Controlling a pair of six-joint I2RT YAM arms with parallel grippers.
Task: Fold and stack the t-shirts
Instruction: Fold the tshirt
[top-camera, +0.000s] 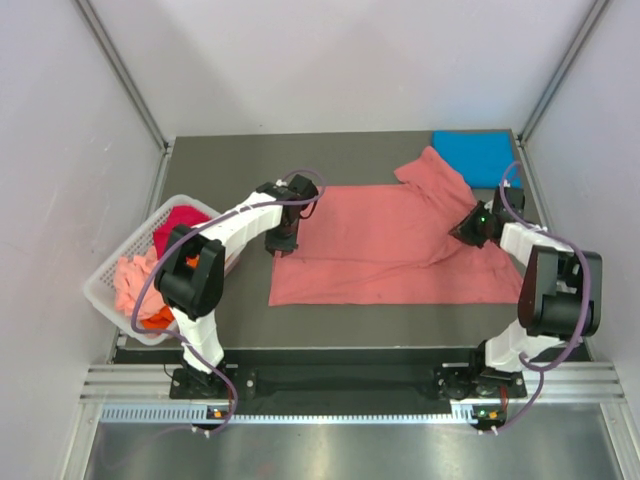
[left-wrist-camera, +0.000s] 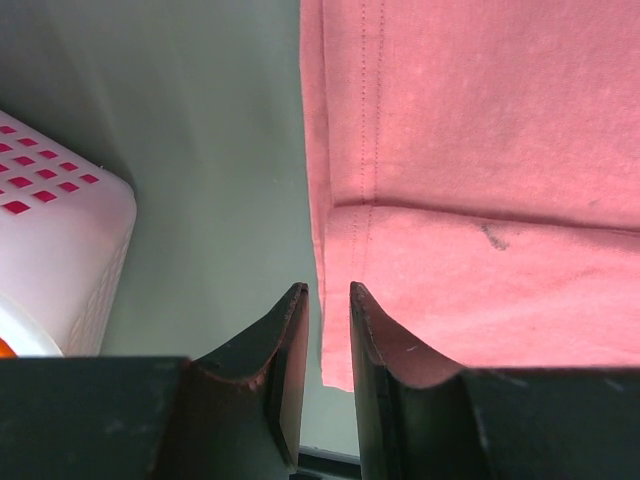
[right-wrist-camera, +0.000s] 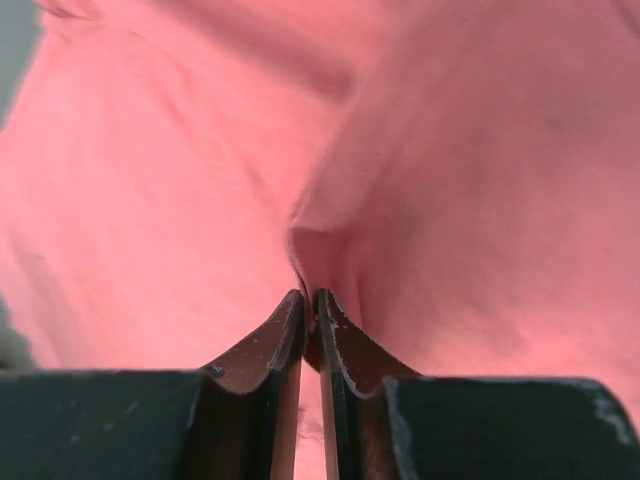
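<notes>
A salmon-pink t-shirt (top-camera: 380, 250) lies spread on the dark table, with one sleeve reaching back toward a folded bright blue t-shirt (top-camera: 475, 155) at the back right. My left gripper (top-camera: 281, 240) hovers at the shirt's left hem. In the left wrist view the left gripper (left-wrist-camera: 327, 290) has its jaws a narrow gap apart, straddling the hem edge of the shirt (left-wrist-camera: 480, 150) without holding it. My right gripper (top-camera: 468, 225) is at the shirt's right side. In the right wrist view the right gripper (right-wrist-camera: 309, 295) is shut on a pinched ridge of the pink cloth (right-wrist-camera: 480, 150).
A white slatted basket (top-camera: 105, 285) stands at the table's left edge, its corner also in the left wrist view (left-wrist-camera: 60, 260). It holds a magenta shirt (top-camera: 180, 222), a pale pink shirt (top-camera: 130, 280) and an orange shirt (top-camera: 155, 320). Grey walls enclose the table.
</notes>
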